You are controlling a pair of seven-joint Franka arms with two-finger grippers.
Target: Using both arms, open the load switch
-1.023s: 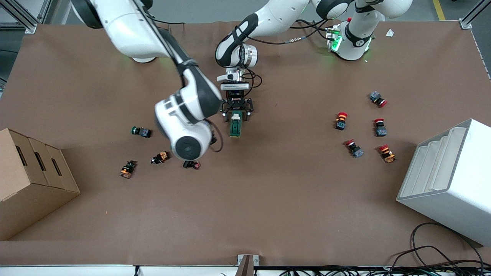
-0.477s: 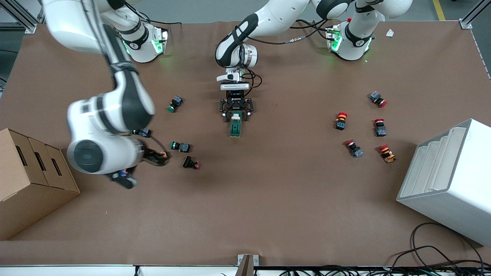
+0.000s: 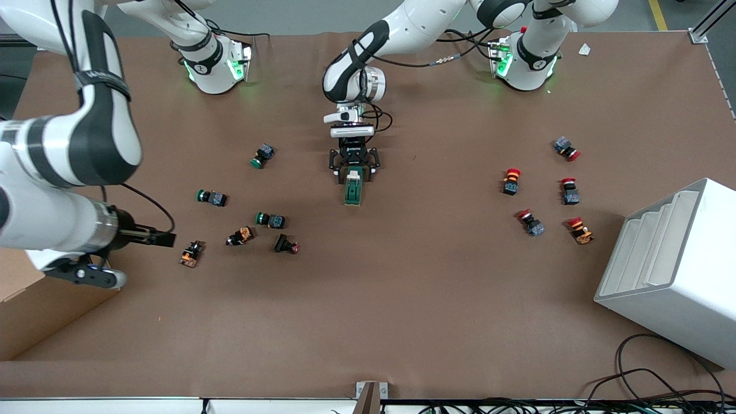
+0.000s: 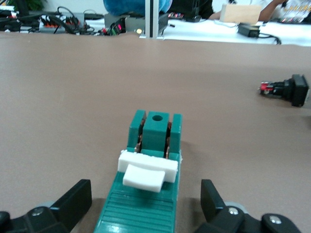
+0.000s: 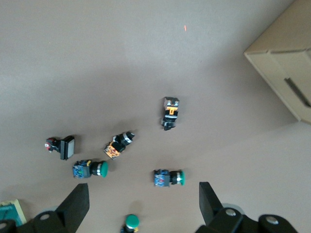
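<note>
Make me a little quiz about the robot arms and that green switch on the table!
1. True or false: the left pincer is squeezed shut on the green switch.
2. What colour is the flip piece on top of the switch? A) red B) white C) yellow
3. Fill the gap: the pincer hanging open near the cardboard box belongs to the ___ arm.

Key
1. False. Its fingers stand apart, one on each side of the switch.
2. B, white.
3. Right. The right pincer hangs open over the small push buttons beside the box.
</note>
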